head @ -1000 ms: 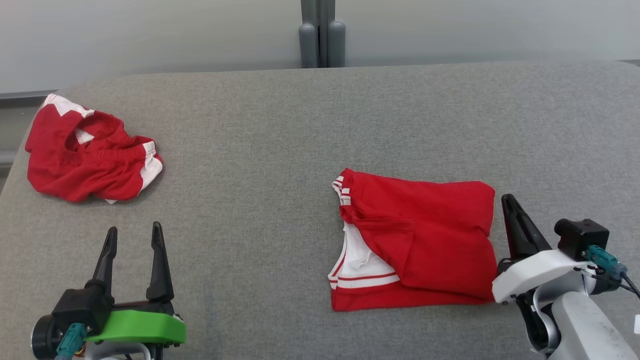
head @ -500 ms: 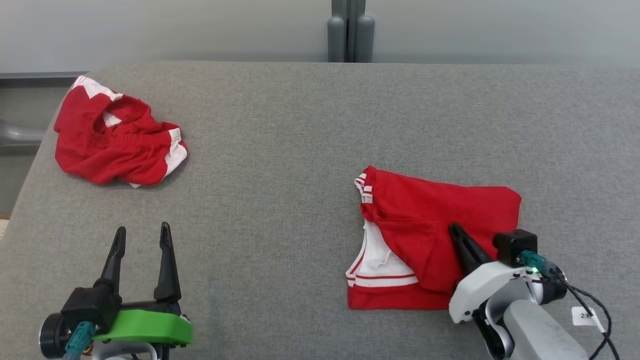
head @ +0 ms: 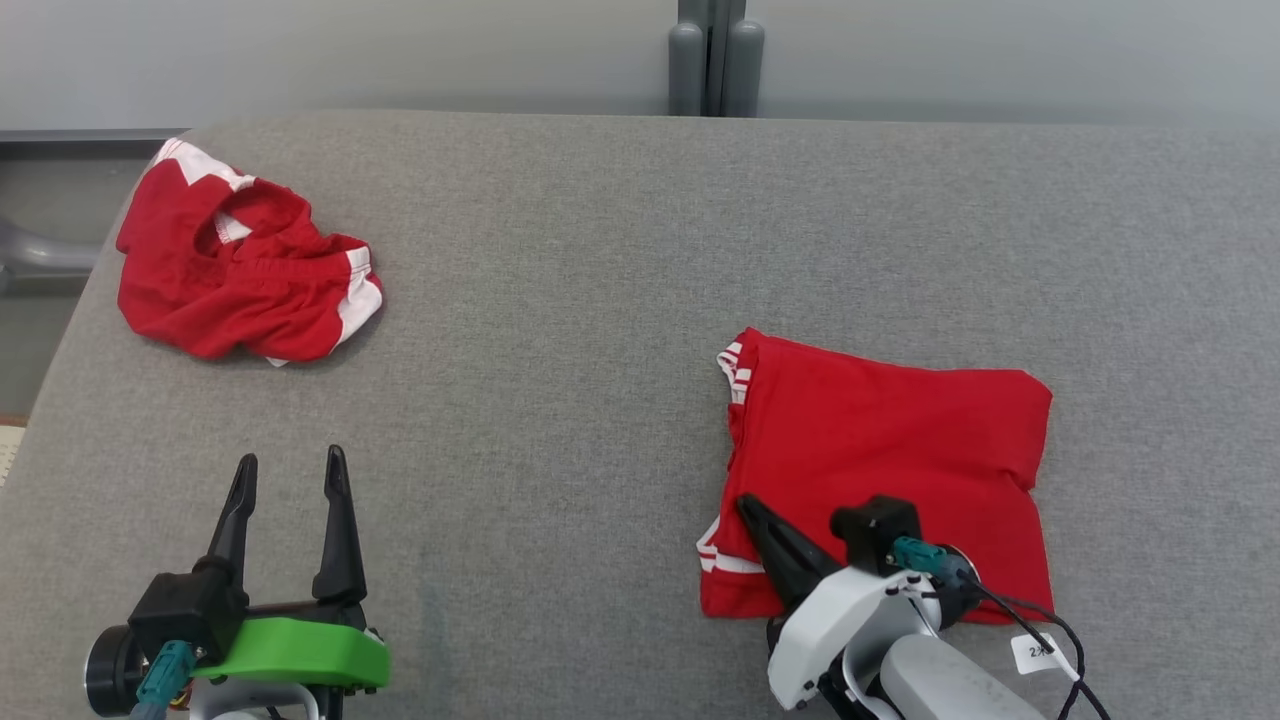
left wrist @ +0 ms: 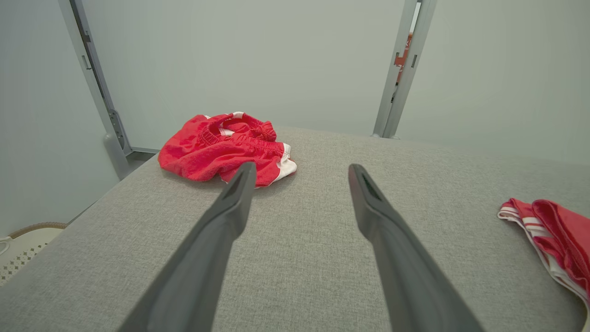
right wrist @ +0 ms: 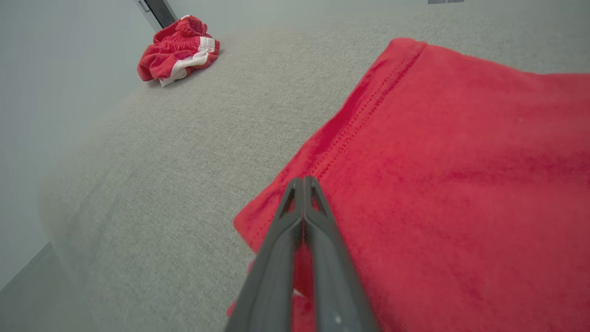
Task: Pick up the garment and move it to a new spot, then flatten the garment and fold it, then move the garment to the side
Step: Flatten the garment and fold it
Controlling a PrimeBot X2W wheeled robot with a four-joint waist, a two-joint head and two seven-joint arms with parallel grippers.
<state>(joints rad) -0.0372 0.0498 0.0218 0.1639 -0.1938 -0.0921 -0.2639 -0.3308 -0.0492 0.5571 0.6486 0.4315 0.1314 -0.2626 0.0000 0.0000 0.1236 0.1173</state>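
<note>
The folded red garment [head: 900,440] with white-striped trim lies flat on the right half of the grey padded table [head: 560,350]. My right gripper [head: 745,500] is shut and rests on the garment's near left corner, fingers pointing away and to the left. In the right wrist view the closed fingertips [right wrist: 304,180] lie on the red cloth [right wrist: 461,161] just inside its hemmed edge, with nothing pinched between them. My left gripper [head: 290,460] stands open above bare table at the near left. Its wrist view shows the spread fingers [left wrist: 299,168] and the garment's edge [left wrist: 557,226] at far right.
A second red and white garment [head: 240,280] lies crumpled at the table's far left corner, also seen ahead of the left gripper [left wrist: 221,147] and far off in the right wrist view [right wrist: 177,37]. A grey post [head: 715,55] stands behind the table.
My right gripper has swept left across the garment from its right edge to its near left corner. The loose flap and white lining are now covered and flatter. The head camera also shifted.
</note>
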